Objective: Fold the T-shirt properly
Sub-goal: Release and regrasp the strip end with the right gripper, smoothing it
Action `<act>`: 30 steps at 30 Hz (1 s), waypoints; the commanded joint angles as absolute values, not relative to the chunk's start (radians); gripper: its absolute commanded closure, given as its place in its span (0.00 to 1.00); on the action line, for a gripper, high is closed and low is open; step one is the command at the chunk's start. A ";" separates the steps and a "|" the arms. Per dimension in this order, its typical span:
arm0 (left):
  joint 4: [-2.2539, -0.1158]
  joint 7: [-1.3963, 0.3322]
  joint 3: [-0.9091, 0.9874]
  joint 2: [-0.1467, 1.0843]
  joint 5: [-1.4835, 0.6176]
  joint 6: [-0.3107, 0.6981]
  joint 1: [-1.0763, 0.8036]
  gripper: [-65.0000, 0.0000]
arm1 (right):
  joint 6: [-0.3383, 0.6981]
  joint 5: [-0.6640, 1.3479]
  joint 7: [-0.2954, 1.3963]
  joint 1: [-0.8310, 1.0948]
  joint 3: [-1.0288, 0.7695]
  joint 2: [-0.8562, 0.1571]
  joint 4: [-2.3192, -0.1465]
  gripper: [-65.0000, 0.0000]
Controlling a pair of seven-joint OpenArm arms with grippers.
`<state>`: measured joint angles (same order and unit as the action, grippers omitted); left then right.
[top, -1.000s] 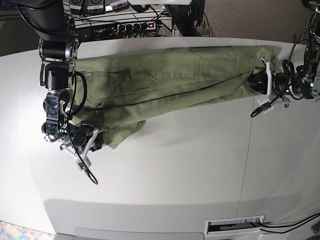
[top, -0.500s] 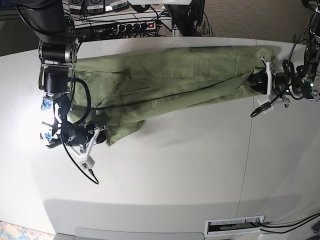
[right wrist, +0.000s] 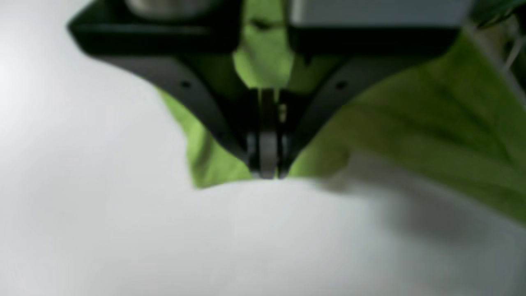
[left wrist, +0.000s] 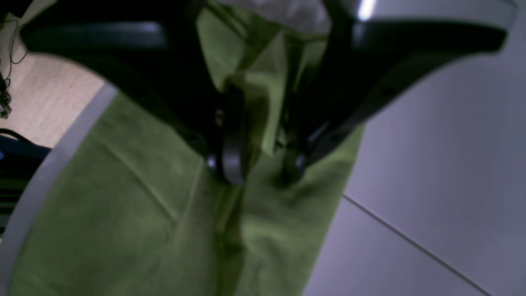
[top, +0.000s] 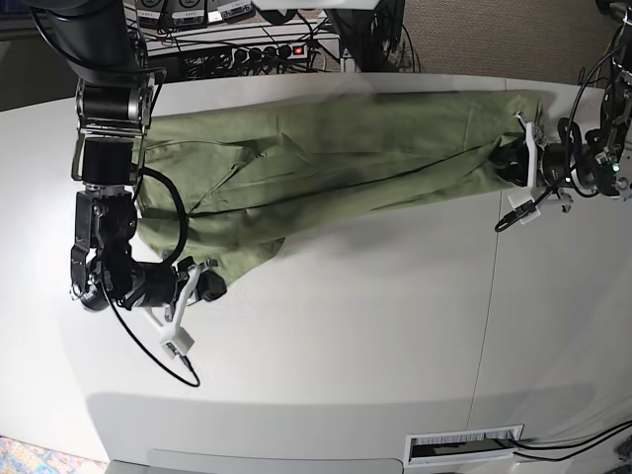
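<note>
Only one of the two grippers holds the T-shirt [top: 326, 158]. At the left of the base view, the right gripper [top: 209, 283] is raised over the shirt's lower corner; in the right wrist view its fingers [right wrist: 267, 152] are pressed together with nothing between them, well above the green cloth and the white table [right wrist: 123, 238]. From that corner the shirt runs up and rightward as a long, wrinkled band across the far side of the table [top: 375, 336]. At the right of the base view, the left gripper [top: 509, 163] grasps the other end; in the left wrist view its fingers [left wrist: 232, 156] are narrowly parted around bunched cloth, with the shirt [left wrist: 123, 213] spreading away below them.
</note>
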<state>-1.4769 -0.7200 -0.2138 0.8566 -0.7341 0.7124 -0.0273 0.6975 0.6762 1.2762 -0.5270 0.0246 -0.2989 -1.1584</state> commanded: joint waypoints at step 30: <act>-1.474 -0.741 -0.212 0.876 -0.692 0.698 -0.027 0.72 | 0.698 0.210 0.887 -0.604 0.379 -0.366 -0.968 0.64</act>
